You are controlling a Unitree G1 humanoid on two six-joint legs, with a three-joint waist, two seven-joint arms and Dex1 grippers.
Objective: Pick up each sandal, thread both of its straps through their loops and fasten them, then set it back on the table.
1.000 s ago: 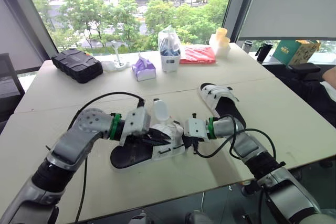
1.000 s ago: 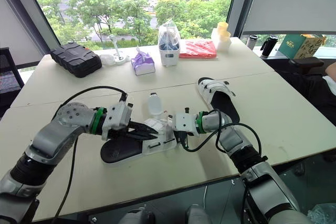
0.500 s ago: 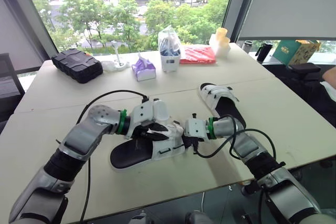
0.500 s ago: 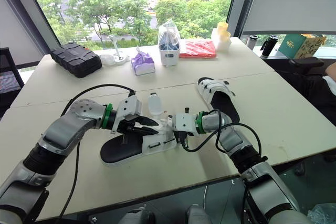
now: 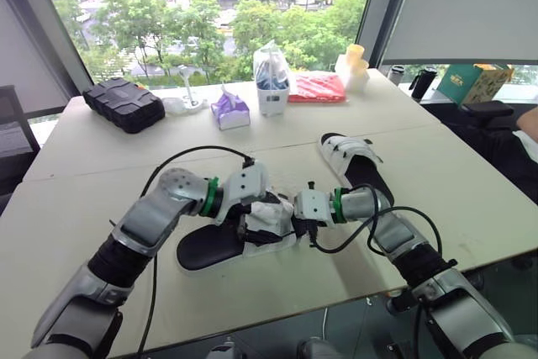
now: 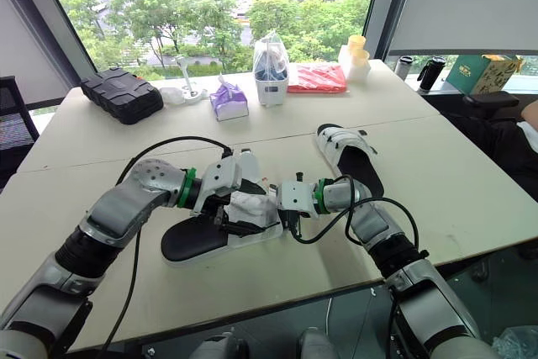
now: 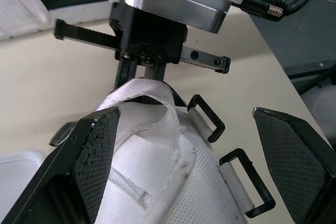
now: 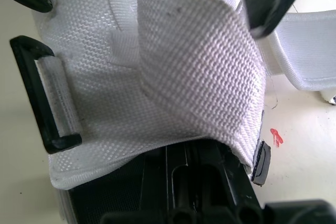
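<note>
Table (image 5: pixel 76 149) of pale colour stands by a large window (image 5: pixel 210 6) with trees. White tub (image 5: pixel 272 98) at its back holds a bag (image 5: pixel 271 63) of blue things. One sandal (image 5: pixel 206 248) lies on the table between the arms. Left wrist view shows right gripper (image 7: pixel 127 77) shut beside its strap (image 7: pixel 152 92), left gripper (image 7: pixel 186 111) spread wide above.

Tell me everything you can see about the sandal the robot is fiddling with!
The sandal lies flat on the pale table, near its front edge, between both arms. It has a black sole and a white woven-fabric upper with two black rectangular loops on one side; both look empty. One white strap arches up off the upper. The right gripper is shut at the upper's edge, beside that strap, and the left gripper is open, its fingers straddling the upper.
</note>
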